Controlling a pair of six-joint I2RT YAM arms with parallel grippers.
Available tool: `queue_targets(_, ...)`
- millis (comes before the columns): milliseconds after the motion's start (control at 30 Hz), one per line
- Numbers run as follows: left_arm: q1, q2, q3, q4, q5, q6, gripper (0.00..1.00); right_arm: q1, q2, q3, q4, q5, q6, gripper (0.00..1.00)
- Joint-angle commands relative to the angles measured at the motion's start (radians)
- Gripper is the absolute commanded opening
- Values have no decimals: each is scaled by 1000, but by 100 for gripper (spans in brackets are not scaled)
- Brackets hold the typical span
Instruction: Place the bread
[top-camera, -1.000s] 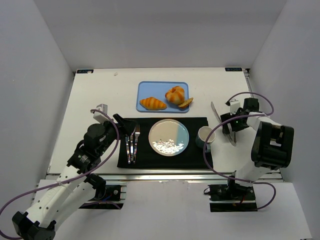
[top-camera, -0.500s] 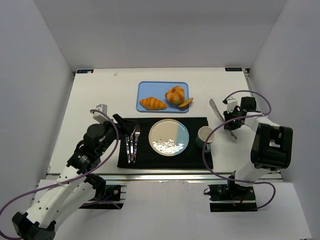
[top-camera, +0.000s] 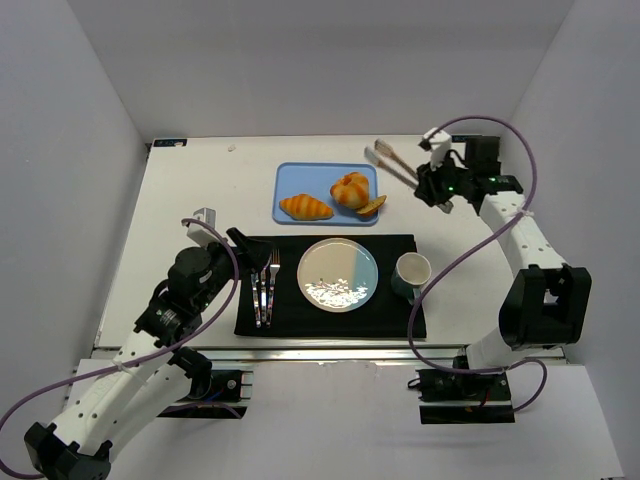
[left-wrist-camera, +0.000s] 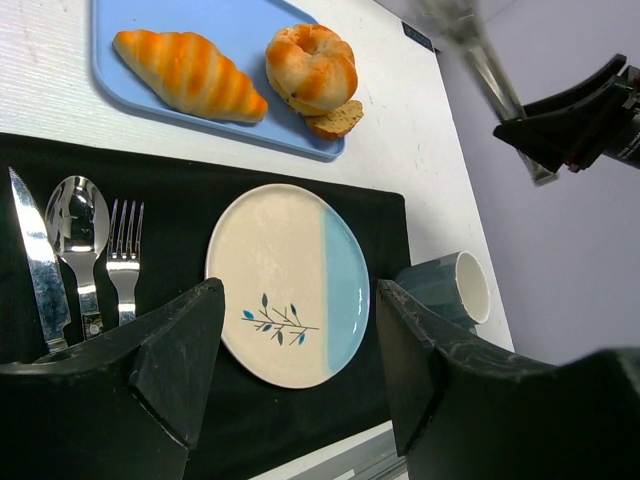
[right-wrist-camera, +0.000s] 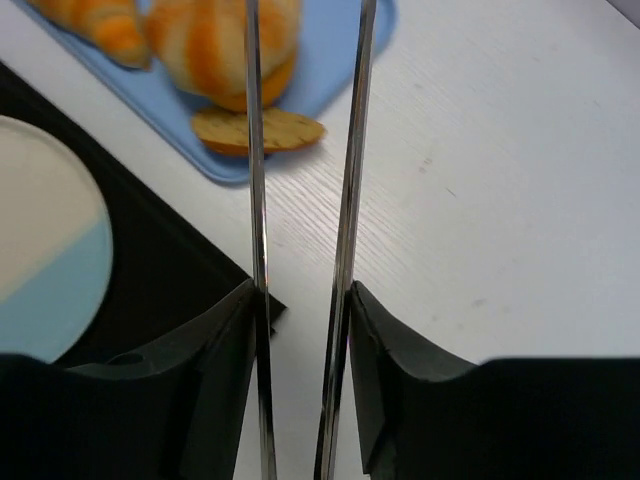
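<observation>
Three breads lie on a blue tray (top-camera: 290, 180): a croissant (top-camera: 305, 207), a round bun (top-camera: 350, 189) and a small slice (top-camera: 371, 207). My right gripper (top-camera: 437, 185) is shut on metal tongs (top-camera: 390, 160) and holds them above the table, just right of the tray. In the right wrist view the two tong arms (right-wrist-camera: 253, 150) stand apart between my fingers (right-wrist-camera: 395, 340), pointing at the bun (right-wrist-camera: 235, 50) and the slice (right-wrist-camera: 258, 130). My left gripper (top-camera: 250, 250) is open and empty over the black mat's left end. A cream and blue plate (top-camera: 339, 274) lies on the mat.
A knife (left-wrist-camera: 40, 265), spoon (left-wrist-camera: 75, 240) and fork (left-wrist-camera: 123, 260) lie on the black mat (top-camera: 390, 310) left of the plate. A teal mug (top-camera: 411, 272) stands at the mat's right end. White walls enclose the table.
My right arm has lifted the tongs off the table at the right and swung them back and left, to just right of the blue tray. The left arm has not moved.
</observation>
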Motion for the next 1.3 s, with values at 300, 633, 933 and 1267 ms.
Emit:
queue_targets(300, 0, -60, 12, -51, -18, -7, 71, 167, 33, 132, -69, -19, -69, 44)
queue_targets(633, 0, -66, 12, -57, -20, -9, 71, 340, -34, 51, -107, 174, -349, 49)
queue_targets(933, 0, -74, 1, -51, -21, -13, 71, 395, -36, 36, -83, 361, -471, 50)
queue_targets(1267, 0, -74, -2, -44, -21, -13, 71, 417, -30, -22, -38, 487, -537, 54)
